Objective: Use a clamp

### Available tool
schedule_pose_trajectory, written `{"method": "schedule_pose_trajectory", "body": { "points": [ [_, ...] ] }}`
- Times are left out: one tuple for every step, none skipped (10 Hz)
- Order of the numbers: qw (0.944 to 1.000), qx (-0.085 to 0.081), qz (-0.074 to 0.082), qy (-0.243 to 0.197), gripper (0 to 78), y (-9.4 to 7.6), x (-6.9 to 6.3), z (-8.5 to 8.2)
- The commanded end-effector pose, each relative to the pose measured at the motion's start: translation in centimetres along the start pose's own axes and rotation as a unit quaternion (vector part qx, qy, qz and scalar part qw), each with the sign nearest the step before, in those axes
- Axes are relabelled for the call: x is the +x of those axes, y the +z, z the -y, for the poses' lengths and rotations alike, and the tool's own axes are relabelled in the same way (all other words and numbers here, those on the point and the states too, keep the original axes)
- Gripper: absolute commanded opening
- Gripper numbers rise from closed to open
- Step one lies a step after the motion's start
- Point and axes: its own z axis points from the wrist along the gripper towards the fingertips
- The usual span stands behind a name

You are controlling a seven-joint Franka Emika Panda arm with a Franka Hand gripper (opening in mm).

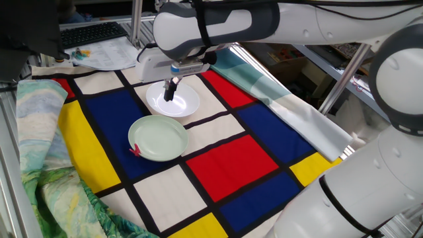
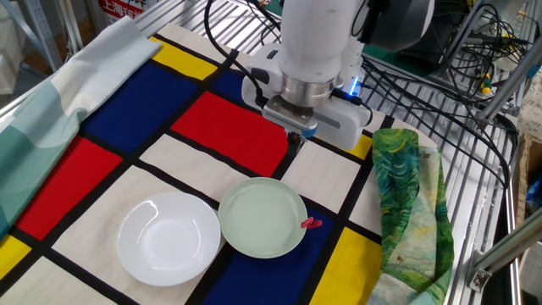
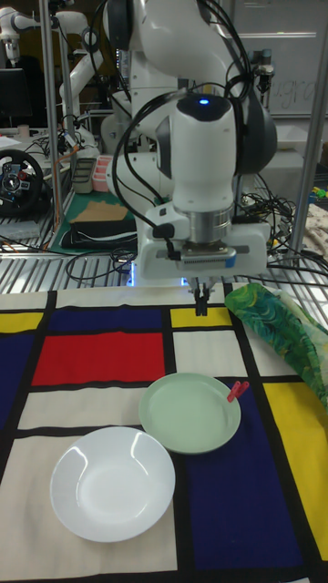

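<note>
The clamp (image 2: 311, 224) is a tiny red-pink clip sitting on the rim of the pale green bowl (image 2: 263, 217). It also shows as the clamp (image 1: 135, 149) and the clamp (image 3: 237, 391) in the other views. A white bowl (image 2: 168, 237) stands touching the green one. My gripper (image 2: 294, 140) hangs above the cloth beyond the green bowl, well apart from the clip. Its black fingers (image 3: 199, 301) are close together with nothing between them. In one fixed view my gripper (image 1: 170, 89) lines up over the white bowl (image 1: 173, 99).
A colour-block tablecloth (image 2: 229, 127) covers the table. A crumpled green patterned cloth (image 2: 406, 203) lies along one side and a pale teal cloth (image 2: 51, 110) along the opposite side. Wire racking and cables (image 2: 440, 76) sit behind the arm.
</note>
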Motion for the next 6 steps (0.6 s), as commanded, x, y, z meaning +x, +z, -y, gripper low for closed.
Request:
{"method": "schedule_pose_trajectory", "body": {
  "points": [
    [1.0, 0.003, -0.005, -0.008, 0.0, -0.1, -0.1, -0.5],
    [1.0, 0.003, -0.007, 0.0, 0.0, -0.1, -0.1, -1.6],
    [1.0, 0.003, -0.007, 0.001, 0.0, -0.1, 0.0, -1.9],
    [0.9999, 0.011, -0.005, 0.006, 0.0, 0.2, 0.0, -3.3],
    [0.9999, 0.011, -0.005, 0.005, 0.0, 0.4, 0.0, -3.6],
    [0.9999, 0.011, 0.001, 0.006, 0.0, 1.6, 0.0, -4.4]
  ]
}}
